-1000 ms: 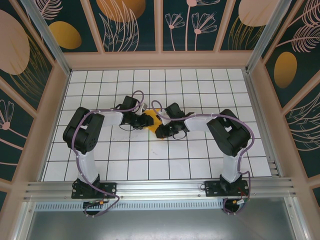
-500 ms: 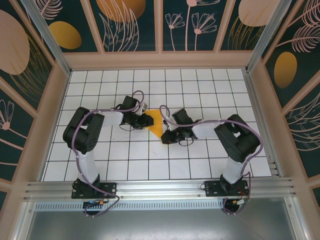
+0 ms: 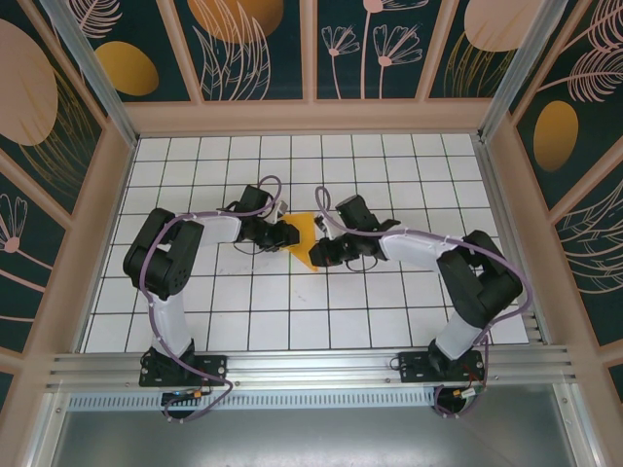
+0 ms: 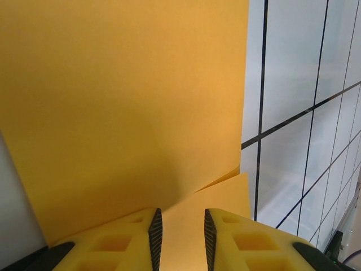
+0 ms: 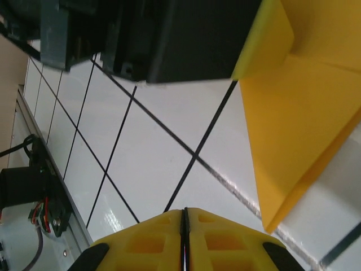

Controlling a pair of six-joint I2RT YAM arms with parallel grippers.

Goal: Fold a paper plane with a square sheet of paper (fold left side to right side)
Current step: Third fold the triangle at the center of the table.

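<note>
The white, black-gridded tile table [image 3: 389,311] carries the folded orange-yellow square sheet of paper [image 3: 305,240] at frame centre, between both grippers. The left gripper [image 4: 180,217] has its jaws narrowly apart over the paper, clamping nothing. The right gripper [image 5: 185,213] is fully closed and empty, beside the paper.

**Both arms reach to the centre, one gripper closed**

In the top view the left arm [image 3: 161,258] rises from the lower left, bends at the elbow and reaches right. The right arm [image 3: 477,282] mirrors it from the lower right. The left gripper [image 3: 286,233] and the right gripper [image 3: 319,255] are near each other at the centre. The left fingers [image 4: 155,237] stand a narrow gap apart; the right fingers [image 5: 152,243] press together.
</note>
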